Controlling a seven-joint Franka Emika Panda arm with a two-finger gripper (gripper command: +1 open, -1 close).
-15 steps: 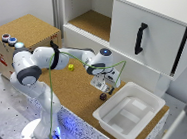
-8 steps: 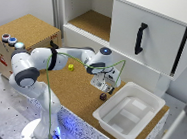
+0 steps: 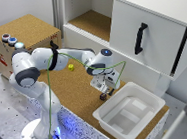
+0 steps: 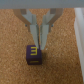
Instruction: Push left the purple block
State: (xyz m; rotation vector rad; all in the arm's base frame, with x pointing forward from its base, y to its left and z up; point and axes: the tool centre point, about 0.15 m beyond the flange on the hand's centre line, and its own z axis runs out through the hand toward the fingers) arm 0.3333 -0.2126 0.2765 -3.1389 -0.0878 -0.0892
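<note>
The tiny dark purple cube [image 4: 33, 54] with a yellow mark sits on the cork-brown worktop [image 3: 79, 87], near the white plastic tub [image 3: 128, 113]. The pincer [image 4: 39, 46] hangs just over it, nearly closed and apparently empty. Push low, flat against one face, steadily.

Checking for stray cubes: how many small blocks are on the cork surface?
2: the purple block just below the hand, beside the white bin; the yellow block behind the arm. Others may be hidden.
</note>
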